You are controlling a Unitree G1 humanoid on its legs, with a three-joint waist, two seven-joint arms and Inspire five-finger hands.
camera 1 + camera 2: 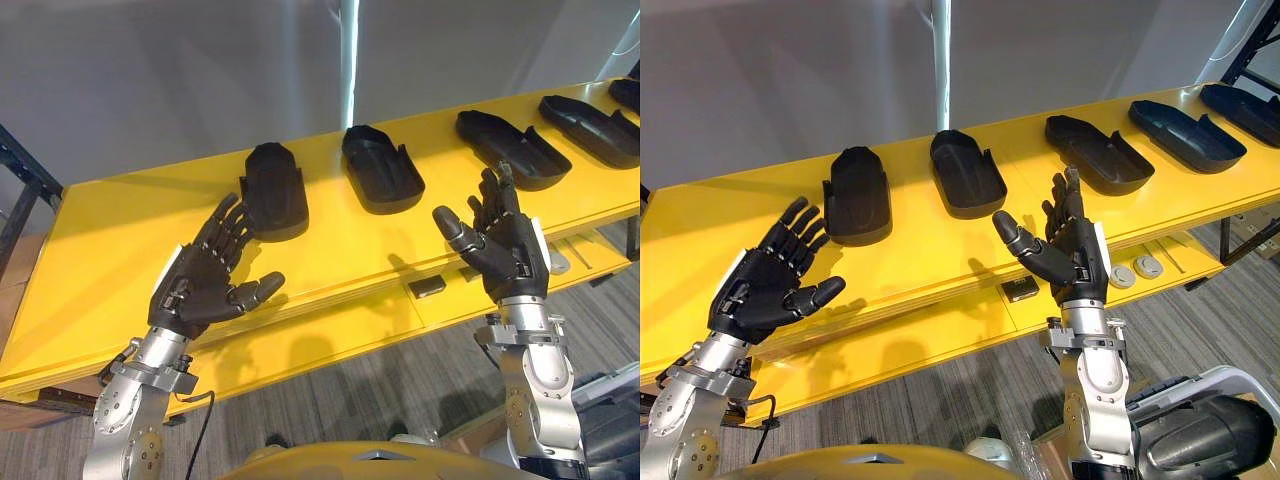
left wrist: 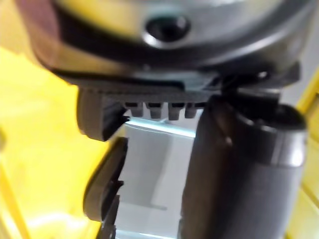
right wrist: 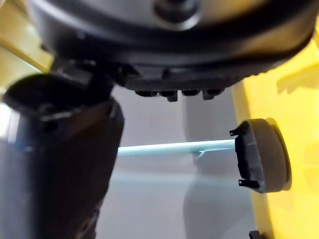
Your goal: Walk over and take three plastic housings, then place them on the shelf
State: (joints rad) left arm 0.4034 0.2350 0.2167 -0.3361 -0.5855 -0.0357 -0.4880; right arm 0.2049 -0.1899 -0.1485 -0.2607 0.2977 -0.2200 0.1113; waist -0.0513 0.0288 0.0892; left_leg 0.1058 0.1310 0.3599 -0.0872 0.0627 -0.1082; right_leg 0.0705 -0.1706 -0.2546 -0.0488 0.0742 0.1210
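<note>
Left hand [image 1: 205, 280] and right hand [image 1: 505, 250] released, empty. The plastic housings [image 1: 382, 168] lie in a row along the bench [image 1: 100, 230] far edge. Risk: a shallow grasp may slip on a smooth shell, shoving it rearward

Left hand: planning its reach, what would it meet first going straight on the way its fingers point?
Probably the leftmost black plastic housing on the yellow table; the open left hand points at its near end, though depth is unclear.
</note>
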